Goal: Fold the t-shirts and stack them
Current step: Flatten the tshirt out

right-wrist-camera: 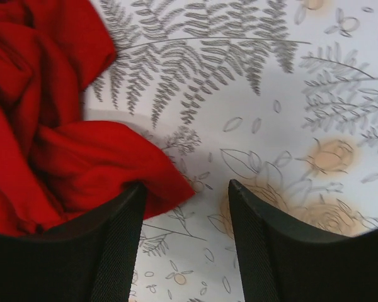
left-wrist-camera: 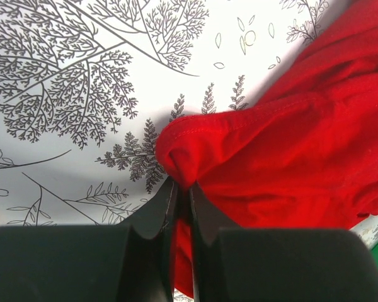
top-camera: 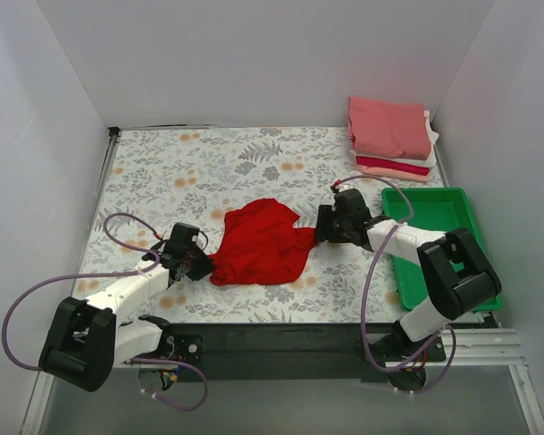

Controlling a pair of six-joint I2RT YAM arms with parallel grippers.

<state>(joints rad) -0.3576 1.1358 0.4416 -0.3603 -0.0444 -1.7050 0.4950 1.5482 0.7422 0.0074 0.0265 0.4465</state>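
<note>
The table, covered in a grey leaf-and-flower print, carries a crumpled red t-shirt at centre frame, a stack of folded t-shirts at upper right, and a green tray along the right edge.

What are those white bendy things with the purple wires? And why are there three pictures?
The white bendy things are two robot arms. Each one ends in a hand with two black fingers. The big picture comes from a camera up above, looking down on the flowery table. The other two pictures come from small cameras on the arms' wrists, so you look right past the fingers.

A crumpled red t-shirt lies in the middle. The left hand has its fingers squeezed together on a fold of the shirt's edge. The right hand is open, touching the shirt's other side but not gripping it.

At the back right sits a pile of folded shirts, pink on top. Beside the right arm is a green tray.
</note>
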